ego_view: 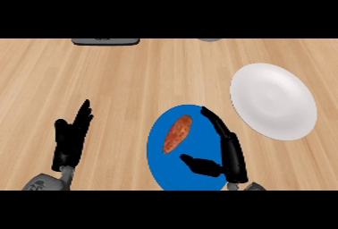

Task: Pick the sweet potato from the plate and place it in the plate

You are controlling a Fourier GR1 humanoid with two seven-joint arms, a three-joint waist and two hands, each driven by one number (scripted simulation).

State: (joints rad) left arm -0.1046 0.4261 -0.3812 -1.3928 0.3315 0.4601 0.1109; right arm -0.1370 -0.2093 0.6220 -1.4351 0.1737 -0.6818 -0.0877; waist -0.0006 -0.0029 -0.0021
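Head view of the light wooden counter top (132, 80) at an early stage of the transfer. We see the elongated reddish-brown sweet potato (177, 134) lying on the round blue plate (162, 170), near that plate's upper left part and tilted slightly off vertical — it has not been lifted. The robot's black right hand (224, 156) is over the right side of the blue plate, its fingers straight and pointing up the view, its thumb spread toward the left below the sweet potato; the hand is open and holds nothing, and a gap of blue shows between it and the vegetable. The round white plate (274, 100), the destination as we judge it, lies just beyond the blue plate to the upper right and carries nothing. The black left hand (69, 138) rests open at the lower left, fingers up, well apart from both plates. We judge that nothing of the task is done — closing on the sweet potato, lifting it, carrying it across and setting it on the white plate all remain. A dark grey object (105, 41) sits at the far edge.
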